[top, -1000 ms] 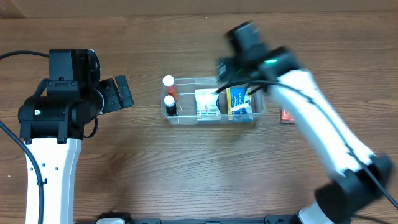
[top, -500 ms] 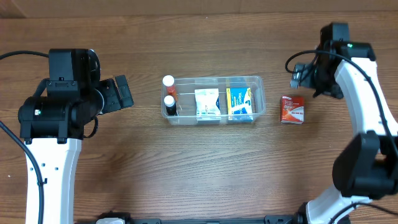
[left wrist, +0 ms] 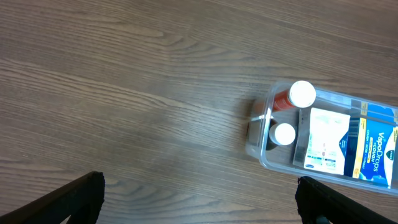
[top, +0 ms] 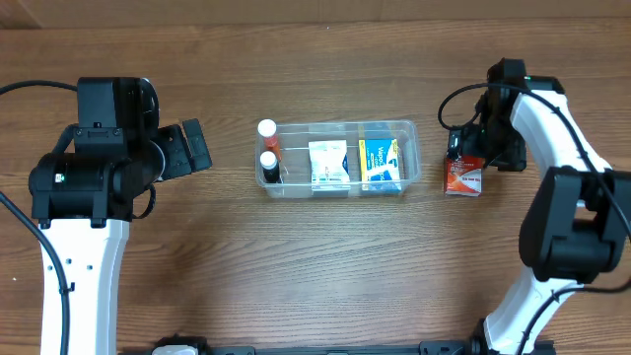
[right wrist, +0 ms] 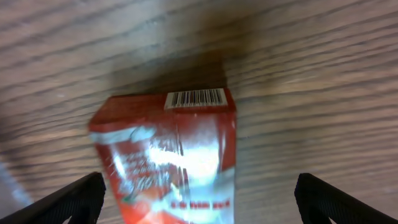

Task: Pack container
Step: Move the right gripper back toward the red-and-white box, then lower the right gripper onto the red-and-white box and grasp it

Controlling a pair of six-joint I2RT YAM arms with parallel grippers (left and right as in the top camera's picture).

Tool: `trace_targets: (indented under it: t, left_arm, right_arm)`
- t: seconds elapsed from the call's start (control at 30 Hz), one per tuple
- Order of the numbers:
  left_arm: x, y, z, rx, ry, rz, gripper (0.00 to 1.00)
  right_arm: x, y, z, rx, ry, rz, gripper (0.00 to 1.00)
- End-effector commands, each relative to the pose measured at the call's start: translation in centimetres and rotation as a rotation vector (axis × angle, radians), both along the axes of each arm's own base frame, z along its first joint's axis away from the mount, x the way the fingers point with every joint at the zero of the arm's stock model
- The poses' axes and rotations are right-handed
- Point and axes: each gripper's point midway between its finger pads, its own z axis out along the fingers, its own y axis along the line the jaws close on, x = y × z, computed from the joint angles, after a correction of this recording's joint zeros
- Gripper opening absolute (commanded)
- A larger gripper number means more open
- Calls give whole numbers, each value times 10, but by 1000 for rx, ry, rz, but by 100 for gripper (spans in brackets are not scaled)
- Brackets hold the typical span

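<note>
The clear plastic container (top: pixel 414 129) sits mid-table and holds two white-capped bottles (top: pixel 268 158), a white box (top: pixel 328 164) and a blue-and-yellow box (top: pixel 381 163). It also shows in the left wrist view (left wrist: pixel 264 158). A red box (top: pixel 463 177) lies on the wood just right of the container. My right gripper (top: pixel 471 143) hovers over the red box (right wrist: pixel 168 158), open, its fingers wide to either side and not touching it. My left gripper (top: pixel 193 148) is open and empty, well left of the container.
Bare wooden table (top: pixel 315 266) lies all round the container. The left arm's black body (top: pixel 94 158) stands at the left and the right arm's white link (top: pixel 567 158) at the right edge.
My right arm swung from over the container to the right, then came down over the red box beside the container. The left arm has not moved.
</note>
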Motion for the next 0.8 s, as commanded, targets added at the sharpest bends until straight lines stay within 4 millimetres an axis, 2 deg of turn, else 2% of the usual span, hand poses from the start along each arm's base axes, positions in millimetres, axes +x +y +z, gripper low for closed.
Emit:
trace_targets:
  t: [0.0, 0.5, 0.77]
  left_arm:
    - [0, 3, -4, 19, 12, -6, 100]
    - [1, 3, -3, 19, 6, -6, 100]
    - [1, 3, -3, 19, 5, -6, 100]
  right_arm:
    - [-4, 6, -20, 29, 51, 17, 100]
    - [-2, 8, -25, 40, 49, 20, 100]
    - [3, 7, -11, 36, 9, 21, 100]
